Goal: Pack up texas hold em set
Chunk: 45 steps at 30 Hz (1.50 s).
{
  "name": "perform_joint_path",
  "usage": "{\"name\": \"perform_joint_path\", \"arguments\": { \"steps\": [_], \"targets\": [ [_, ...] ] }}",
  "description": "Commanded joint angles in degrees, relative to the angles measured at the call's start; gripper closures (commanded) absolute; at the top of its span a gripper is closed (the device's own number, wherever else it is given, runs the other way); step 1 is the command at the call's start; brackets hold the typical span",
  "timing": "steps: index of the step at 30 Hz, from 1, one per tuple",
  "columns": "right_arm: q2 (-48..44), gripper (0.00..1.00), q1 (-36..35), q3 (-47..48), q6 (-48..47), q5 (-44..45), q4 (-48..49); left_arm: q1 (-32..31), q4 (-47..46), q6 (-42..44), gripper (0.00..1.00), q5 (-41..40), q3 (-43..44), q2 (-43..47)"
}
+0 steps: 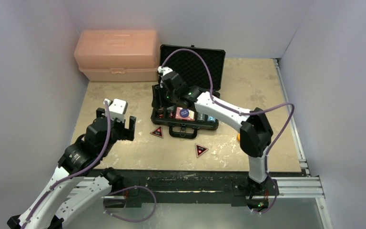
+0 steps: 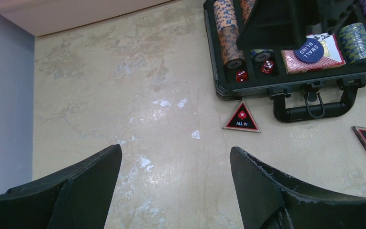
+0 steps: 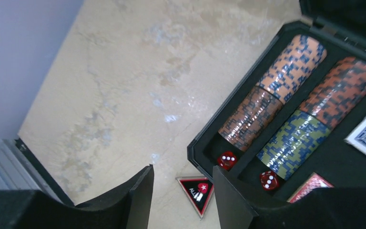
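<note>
On the tan counter, a black poker case lies open between two robot arms.
The case sits toward the back of the counter with its lid up, just right of a pink plastic box. Rows of chip stacks, two red dice and a card deck with a blue SMALL BLIND disc on top lie inside it. The right pincer hangs over the left end of the case, jaws apart, holding nothing. The left pincer hangs over bare counter to the left, jaws wide apart and empty. Two ALL IN triangles lie on the counter in front of the case, one just beside its handle.
</note>
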State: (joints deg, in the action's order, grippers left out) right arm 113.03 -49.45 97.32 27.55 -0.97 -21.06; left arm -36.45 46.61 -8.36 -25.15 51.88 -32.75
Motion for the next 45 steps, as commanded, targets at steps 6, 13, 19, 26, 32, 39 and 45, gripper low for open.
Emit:
{"name": "perform_joint_path", "arguments": {
  "steps": [6,13,19,26,32,39,45],
  "targets": [
    [-12.3,0.37,-0.2,-6.8,-5.0,7.0,9.0,0.0,-1.2,-0.1,0.16,-1.9,0.2,-0.6],
    [-19.1,0.21,-0.2,-13.2,-8.1,11.0,14.4,0.2,-1.3,-0.2,0.16,-3.5,0.0,-1.3],
    [-25.4,0.01,-0.2,-20.2,-8.5,15.8,19.6,1.0,-1.4,-0.3,0.16,-4.0,0.0,-3.1],
    [-30.7,0.01,-0.2,-27.7,-6.3,20.8,26.7,3.1,-1.7,-1.6,0.09,-5.8,0.1,-4.2],
    [-35.3,0.01,-0.2,-33.2,-5.9,27.3,31.8,5.0,-1.9,-3.2,0.00,-7.0,0.1,-5.2],
    [-37.3,0.01,-0.2,-37.1,-5.6,29.6,36.4,6.8,-2.1,-6.5,0.00,-9.1,-0.4,-6.4],
    [-39.2,0.01,-0.2,-38.7,-6.5,29.6,38.3,7.0,0.1,-10.3,0.00,-5.6,0.9,-8.0]
  ]
}}
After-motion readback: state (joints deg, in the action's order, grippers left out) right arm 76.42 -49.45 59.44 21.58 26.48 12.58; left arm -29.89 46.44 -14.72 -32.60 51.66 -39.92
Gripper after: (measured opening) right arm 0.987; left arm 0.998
